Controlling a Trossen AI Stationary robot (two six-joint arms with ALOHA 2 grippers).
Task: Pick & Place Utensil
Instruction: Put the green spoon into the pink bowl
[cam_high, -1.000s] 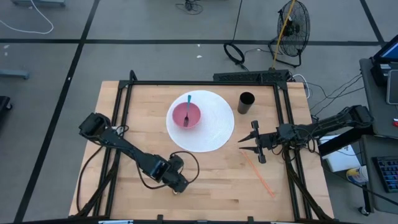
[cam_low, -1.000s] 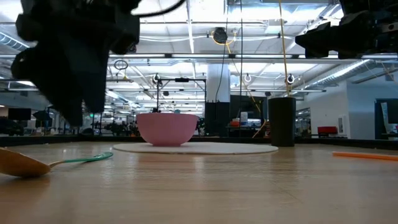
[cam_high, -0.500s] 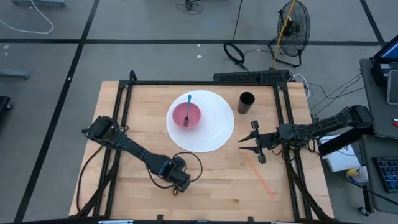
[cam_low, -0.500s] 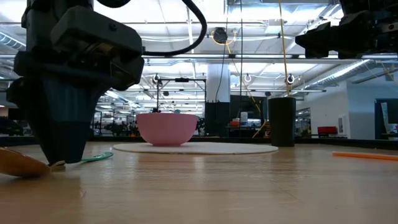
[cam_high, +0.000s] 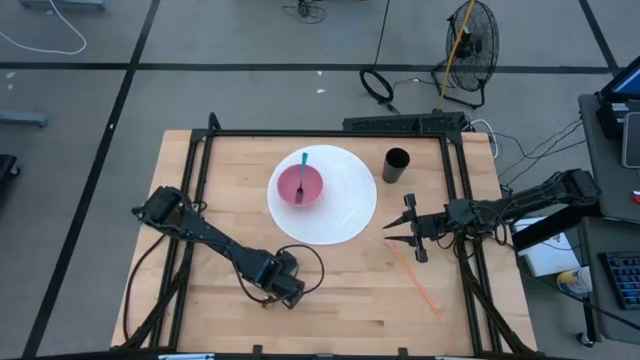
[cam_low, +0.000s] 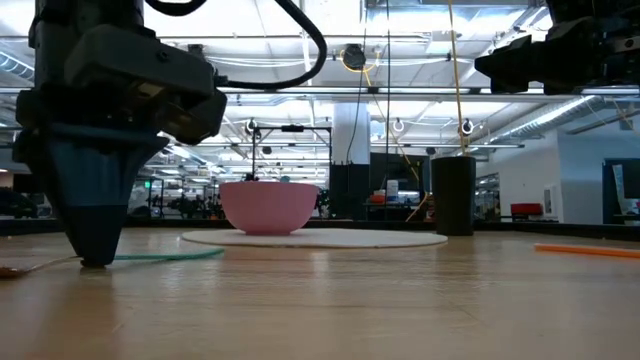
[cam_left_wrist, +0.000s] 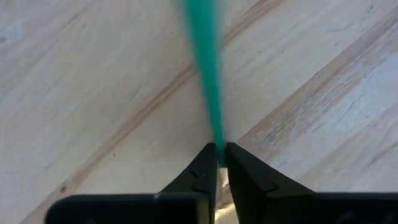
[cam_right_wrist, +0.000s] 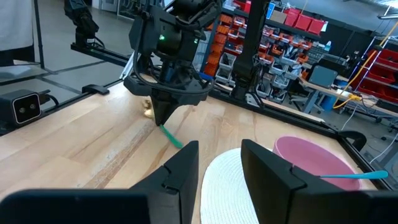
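A spoon with a teal handle and a golden bowl lies flat on the wooden table, near its front edge. My left gripper stands over it, shut on the handle. Farther back, a pink bowl sits on a white plate and holds another teal-handled utensil. My right gripper hovers open just right of the plate, holding nothing. My left gripper pinches the spoon's teal handle between its two fingertips, at the end near the golden bowl. The fingers come from above, pointing down, and lie across the handle. The spoon rests flat on the table.
A black cup stands at the back right of the plate. An orange stick lies on the table near the right arm. A black frame runs round the table top.
My left gripper has come down onto the table and has shut on the spoon's handle. The spoon has shifted and turned slightly on the table. The right arm has kept still.
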